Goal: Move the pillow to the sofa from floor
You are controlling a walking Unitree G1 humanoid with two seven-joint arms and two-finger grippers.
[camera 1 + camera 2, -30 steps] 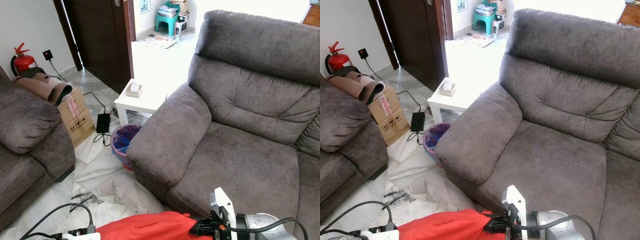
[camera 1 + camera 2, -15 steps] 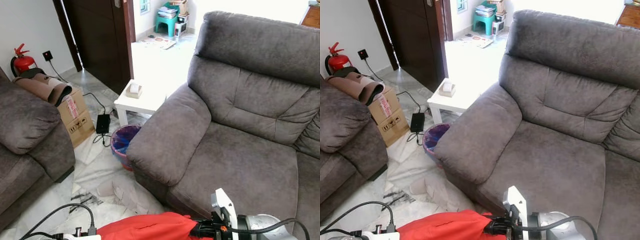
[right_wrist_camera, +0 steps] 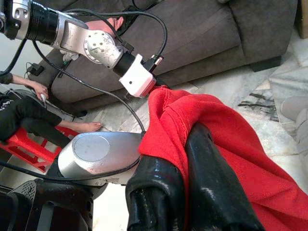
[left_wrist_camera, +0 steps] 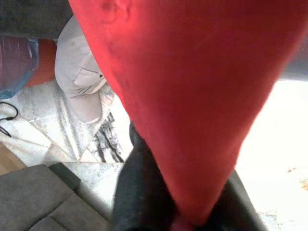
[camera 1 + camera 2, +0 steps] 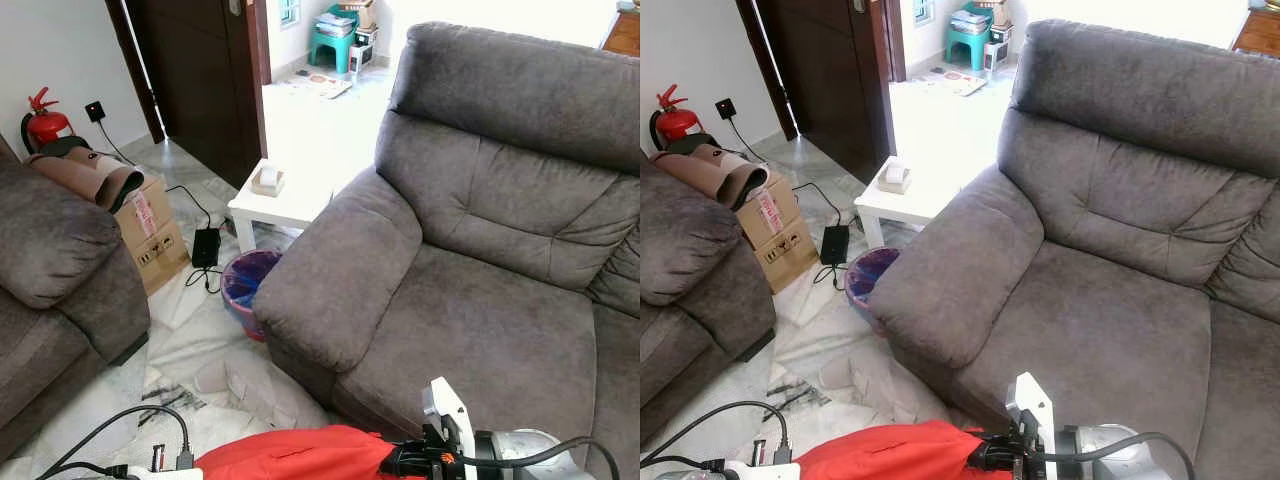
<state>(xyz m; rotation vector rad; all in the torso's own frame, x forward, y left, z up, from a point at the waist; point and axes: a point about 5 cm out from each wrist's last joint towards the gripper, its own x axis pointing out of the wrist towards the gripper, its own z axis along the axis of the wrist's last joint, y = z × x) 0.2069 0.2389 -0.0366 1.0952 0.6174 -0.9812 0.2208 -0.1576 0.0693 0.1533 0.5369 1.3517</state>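
Both pincers (image 3: pixel 187 159) clamped on pillow (image 5: pixel 300 455)

Marble floor (image 5: pixel 190 330) carries a cardboard box (image 5: pixel 150 235) at far left; a black power adapter (image 5: pixel 206 245) and purple-lined bin (image 5: pixel 245 285) lie near the white side table (image 5: pixel 285 205); a beige stuffed item lies nearer.

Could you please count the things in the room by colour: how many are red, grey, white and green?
Red: 3, the pillow, the fire extinguisher and a stool.
Grey: 2, the large sofa and the second sofa.
White: 1, the small table.
Green: 1, the stool.
Total: 7.
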